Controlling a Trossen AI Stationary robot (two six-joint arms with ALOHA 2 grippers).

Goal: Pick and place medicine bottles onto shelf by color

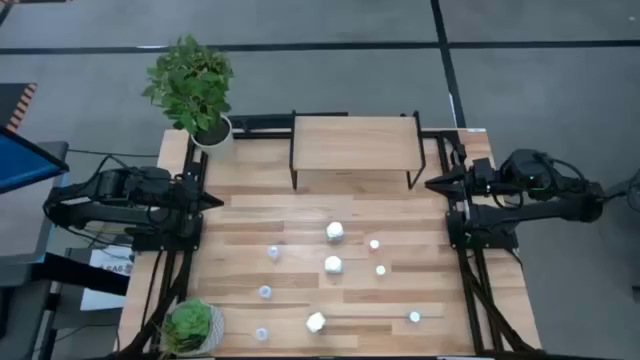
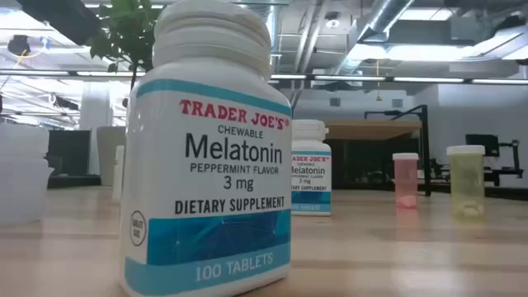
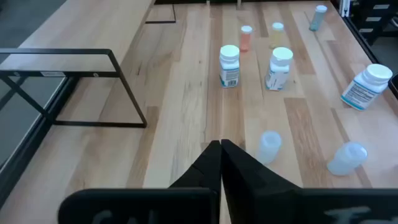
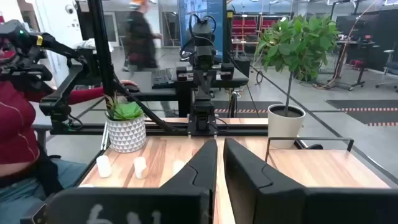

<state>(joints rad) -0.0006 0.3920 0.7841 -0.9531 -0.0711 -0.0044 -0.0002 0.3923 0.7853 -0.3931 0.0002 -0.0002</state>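
The light-wood shelf (image 1: 355,143) stands on black legs at the table's far middle, with nothing on it. Three white bottles (image 1: 334,231) (image 1: 333,265) (image 1: 316,322) stand or lie mid-table; the nearest fills the low view (image 2: 206,148). Three pale bluish bottles (image 1: 273,253) (image 1: 265,292) (image 1: 261,334) stand to their left. A red, a yellow and a greenish bottle (image 1: 414,317) stand to their right. My left gripper (image 1: 215,201) (image 3: 221,149) is shut at the left edge. My right gripper (image 1: 432,184) (image 4: 220,149) is slightly open at the right edge. Both touch nothing.
A potted plant (image 1: 195,90) stands at the far left corner and a smaller one (image 1: 192,325) at the near left corner. Bare wood lies between the shelf and the bottles. Beyond the table, a person in a red sleeve (image 4: 18,130) sits, as the right wrist view shows.
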